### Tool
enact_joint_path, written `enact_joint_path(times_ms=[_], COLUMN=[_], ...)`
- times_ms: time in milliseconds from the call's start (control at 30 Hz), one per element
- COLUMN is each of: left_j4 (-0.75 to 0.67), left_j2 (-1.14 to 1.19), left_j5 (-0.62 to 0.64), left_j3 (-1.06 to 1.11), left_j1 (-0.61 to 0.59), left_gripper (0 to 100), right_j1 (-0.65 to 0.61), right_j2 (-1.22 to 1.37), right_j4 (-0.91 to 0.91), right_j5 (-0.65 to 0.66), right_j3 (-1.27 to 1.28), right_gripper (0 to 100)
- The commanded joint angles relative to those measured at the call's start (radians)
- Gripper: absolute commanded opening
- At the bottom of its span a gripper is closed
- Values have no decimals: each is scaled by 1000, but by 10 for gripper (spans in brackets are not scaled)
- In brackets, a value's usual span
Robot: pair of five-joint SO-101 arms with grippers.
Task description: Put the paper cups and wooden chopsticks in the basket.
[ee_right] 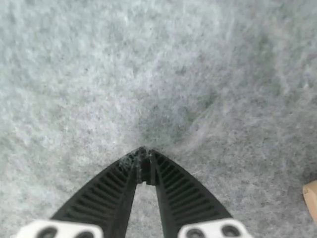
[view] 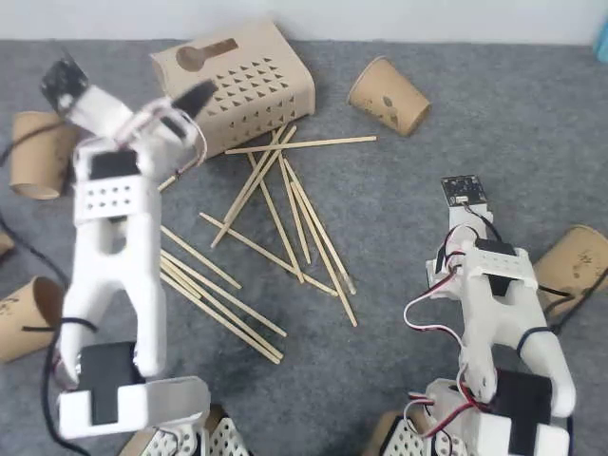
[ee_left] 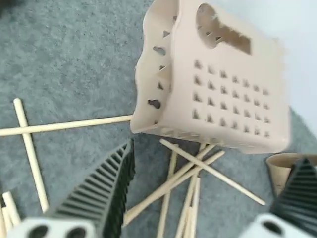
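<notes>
The grey felt mat (view: 456,123) is nappy and soft, so things on it should slide little. The basket (view: 237,85) is beige plastic, boxy, with rounded corners and rows of small triangular holes. It lies tipped over at the far side with a holed wall up and a slot handle on its end, and I cannot tell which way its mouth faces. It sits straight ahead of the left gripper (ee_left: 216,156) and close to it, framed between the ribbed black jaws, which are spread wide and hold nothing. This arm is much the nearer, so any righting or loading looks like its job. The right gripper (ee_right: 142,156) hangs over bare mat well to the other side, its jaws pressed together on nothing. The cups are brown paper cones lying on their sides and are light enough to roll. One (view: 388,95) is just beside the basket, three (view: 38,154) (view: 27,315) are out at the left edge, and one (view: 578,261) is by the right arm. The chopsticks (view: 285,218) are thin, pale and round, fanned and crossed between the arms. Most long axes run from the arms toward the basket, and several tips reach its lower edge, under the left jaws — a pinch across a stick would need the wrist turned.
</notes>
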Motion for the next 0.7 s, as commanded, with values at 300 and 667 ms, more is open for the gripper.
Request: enact_joint_path(times_ms=[300,667], left_j4=[-305,-308], left_j2=[216,457], left_j5=[-5,-6], left_j3=[33,-151], left_j1=[0,29], left_gripper=[449,449], right_j1=[-12,-13], right_j2=[-53,-54], right_j4=[-7,-7], right_j5=[12,52], right_j3=[-3,6], right_gripper=[8,8])
